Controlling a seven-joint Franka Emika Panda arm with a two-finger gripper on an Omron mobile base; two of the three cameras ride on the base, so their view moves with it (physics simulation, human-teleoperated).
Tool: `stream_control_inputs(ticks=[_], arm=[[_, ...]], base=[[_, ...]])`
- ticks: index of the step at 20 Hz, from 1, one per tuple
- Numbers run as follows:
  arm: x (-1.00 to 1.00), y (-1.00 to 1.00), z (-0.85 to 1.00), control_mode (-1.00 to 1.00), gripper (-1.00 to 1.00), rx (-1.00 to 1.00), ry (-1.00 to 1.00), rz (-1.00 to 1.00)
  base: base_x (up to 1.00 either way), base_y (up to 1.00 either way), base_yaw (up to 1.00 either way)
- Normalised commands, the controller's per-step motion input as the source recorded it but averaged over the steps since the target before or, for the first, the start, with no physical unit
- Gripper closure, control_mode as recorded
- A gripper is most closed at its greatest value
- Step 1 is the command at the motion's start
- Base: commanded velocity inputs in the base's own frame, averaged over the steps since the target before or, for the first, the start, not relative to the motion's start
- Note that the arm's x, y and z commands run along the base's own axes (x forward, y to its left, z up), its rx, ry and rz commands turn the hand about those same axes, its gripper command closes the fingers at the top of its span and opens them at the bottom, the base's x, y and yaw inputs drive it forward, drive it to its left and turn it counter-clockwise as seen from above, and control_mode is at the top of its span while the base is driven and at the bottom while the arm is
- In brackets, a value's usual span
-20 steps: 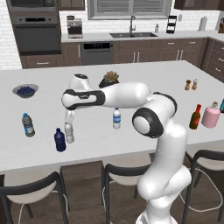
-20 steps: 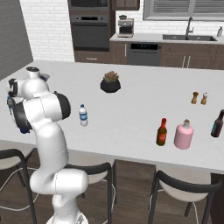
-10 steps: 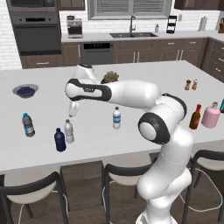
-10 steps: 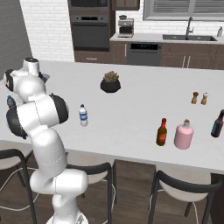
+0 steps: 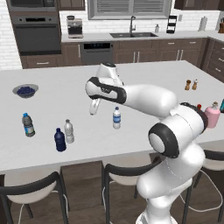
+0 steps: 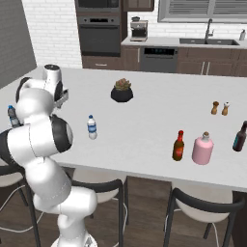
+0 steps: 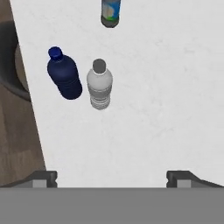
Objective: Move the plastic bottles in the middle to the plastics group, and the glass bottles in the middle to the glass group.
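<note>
Greyish plastic bottle (image 7: 99,84) upright just beside navy bottle (image 7: 64,74) on counter, fingers (image 7: 43,178) wide apart above.

plain bottle (image 5: 68,131) just beside navy bottle (image 5: 59,140), labelled bottle (image 5: 117,118) apart on counter (image 5: 52,100)

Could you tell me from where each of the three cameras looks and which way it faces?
Left base view: behind the arm to its left, facing forward over the island counter; the arm reaches left, the open gripper above the counter.
Right base view: behind to its right, same counter; the arm stands at left.
Hand view: on the hand, looking down at the navy bottle and greyish plastic bottle; fingertips below.
Shared: both base views show the blue-label water bottle and pink bottle.
</note>
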Motion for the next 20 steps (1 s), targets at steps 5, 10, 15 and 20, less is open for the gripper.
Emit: stream_control_inputs(ticks=[5,10,15,20], arm=[[0.0,-1.0,-0.17,-1.0,-1.0,-0.01,0.04,-0.39],[0.03,-0.97,-0.12,-1.0,-1.0,-0.04,0.08,-0.49],[0.32,-0.51,0.01,-1.0,-1.0,-0.06,0.17,-0.57],[0.53,-0.08,0.0,-1.0,-1.0,-0.01,0.16,-0.33]], base=[[0.0,0.0,0.0],[0.0,0.0,0.0],[0.0,0.0,0.0],[0.0,0.0,0.0]])
